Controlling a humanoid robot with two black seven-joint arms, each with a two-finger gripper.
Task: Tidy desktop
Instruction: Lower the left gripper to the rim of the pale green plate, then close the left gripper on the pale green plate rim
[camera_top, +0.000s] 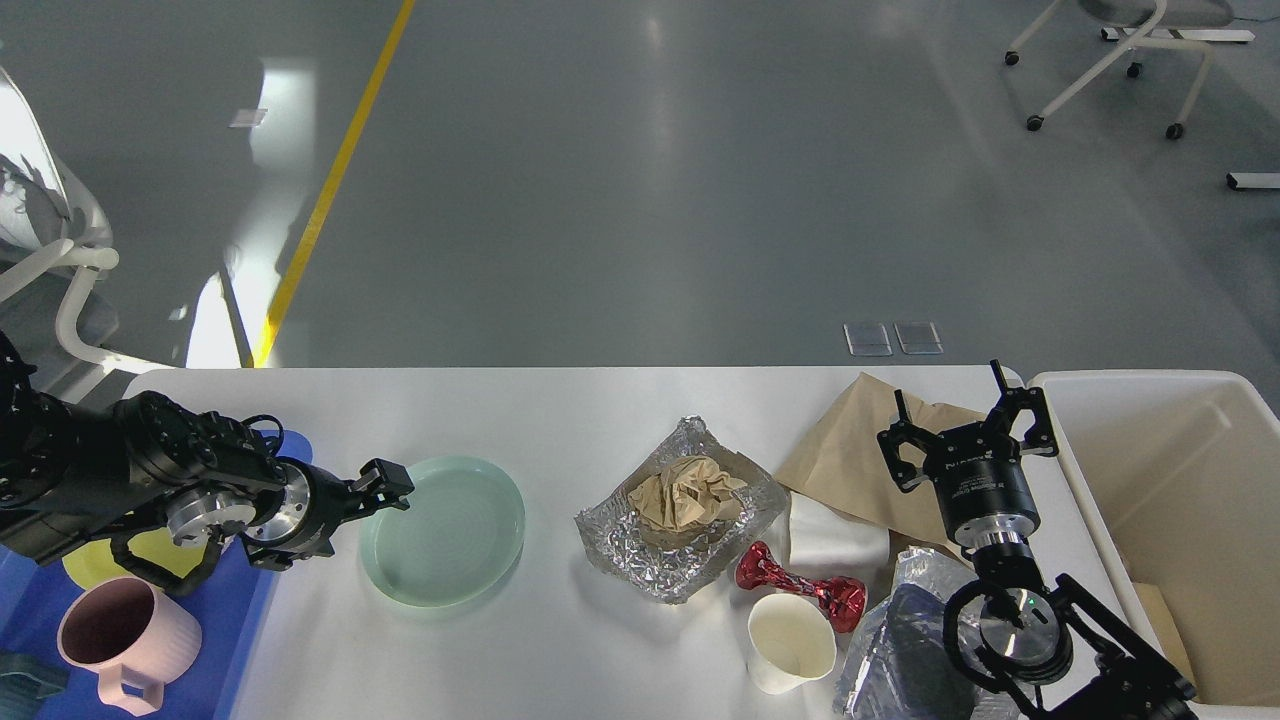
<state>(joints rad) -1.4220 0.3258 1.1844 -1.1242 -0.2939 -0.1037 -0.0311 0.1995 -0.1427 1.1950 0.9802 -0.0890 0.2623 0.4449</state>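
Your desktop (560, 410) fills the lower half of the head view, a wide white-grey surface with rounded corners, and most of the clutter sits on its right half. Your left gripper (388, 485) reaches in from the left and sits at the left rim of a pale green plate (443, 530); its fingers are seen dark, so you cannot tell whether they are apart, together or pinching the rim. Your right gripper (970, 425) hangs over the far right part of the desktop with its fingers spread wide and nothing between them, above a sheet of brown paper (850, 455). Near the middle lies a crumpled foil tray (640, 555) with a wad of brown paper (685, 490) in it. Just to its right you see a red foil wrapper (800, 587), a white paper cup (790, 645) lying just in front of it, and a white napkin (835, 535) behind it, touching the brown sheet. A crumpled silver bag (900, 640) lies beside the cup, partly under your right arm. An off-white bin (1180, 500) stands against the right end of the desktop. On the left, a blue tray (235, 620) holds a pink mug (125, 640) and a yellow dish (95, 565), partly hidden by your left arm.
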